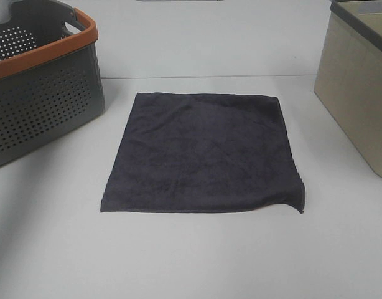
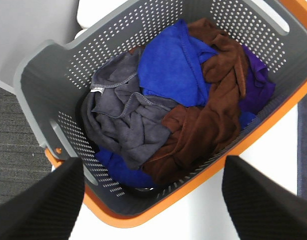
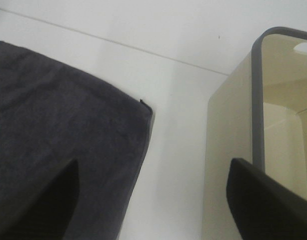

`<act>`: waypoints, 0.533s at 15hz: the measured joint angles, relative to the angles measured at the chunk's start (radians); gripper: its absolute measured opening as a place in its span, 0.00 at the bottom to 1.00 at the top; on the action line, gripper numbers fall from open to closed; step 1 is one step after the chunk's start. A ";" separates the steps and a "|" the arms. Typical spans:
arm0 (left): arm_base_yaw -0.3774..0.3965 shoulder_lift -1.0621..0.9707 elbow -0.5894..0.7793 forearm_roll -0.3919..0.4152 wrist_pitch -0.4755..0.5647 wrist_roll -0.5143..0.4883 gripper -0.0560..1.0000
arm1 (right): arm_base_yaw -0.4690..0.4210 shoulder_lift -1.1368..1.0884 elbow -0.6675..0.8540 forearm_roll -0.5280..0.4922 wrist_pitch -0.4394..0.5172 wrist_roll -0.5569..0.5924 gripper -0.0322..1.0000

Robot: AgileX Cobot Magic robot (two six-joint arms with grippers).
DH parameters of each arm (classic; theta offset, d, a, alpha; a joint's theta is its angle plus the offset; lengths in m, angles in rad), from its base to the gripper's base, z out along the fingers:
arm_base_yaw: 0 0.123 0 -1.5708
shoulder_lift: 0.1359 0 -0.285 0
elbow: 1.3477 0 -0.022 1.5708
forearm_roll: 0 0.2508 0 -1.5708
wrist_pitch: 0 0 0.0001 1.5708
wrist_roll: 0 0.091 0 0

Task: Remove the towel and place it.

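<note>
The dark charcoal towel (image 1: 203, 154) lies spread flat on the white table between the two containers; one of its corners shows in the right wrist view (image 3: 58, 135). Neither arm shows in the exterior high view. My left gripper (image 2: 153, 200) is open and empty, hovering above the grey perforated basket (image 2: 48, 85), its dark fingers (image 2: 43, 202) wide apart. My right gripper (image 3: 153, 200) is open and empty, hovering above the table between the towel's edge and the beige bin (image 3: 228, 150).
The grey basket with an orange rim (image 1: 48, 93) stands at the back left and holds several crumpled cloths: blue (image 2: 173, 65), brown (image 2: 208, 120) and grey (image 2: 123, 120). The beige bin (image 1: 359, 93) stands at the right. White table (image 1: 191, 261) surrounds the towel.
</note>
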 joint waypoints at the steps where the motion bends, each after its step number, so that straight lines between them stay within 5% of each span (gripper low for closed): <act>1: 0.011 -0.003 0.000 0.000 0.002 0.000 0.73 | -0.026 0.004 -0.011 0.047 0.039 -0.009 0.80; 2: 0.021 -0.018 0.010 0.000 0.002 0.000 0.73 | -0.086 0.006 -0.014 0.144 0.088 -0.040 0.80; 5: 0.021 -0.079 0.076 0.000 0.003 0.000 0.73 | -0.160 -0.018 0.019 0.214 0.096 -0.075 0.78; 8: 0.021 -0.213 0.236 -0.008 0.003 -0.021 0.73 | -0.162 -0.148 0.159 0.163 0.100 -0.079 0.77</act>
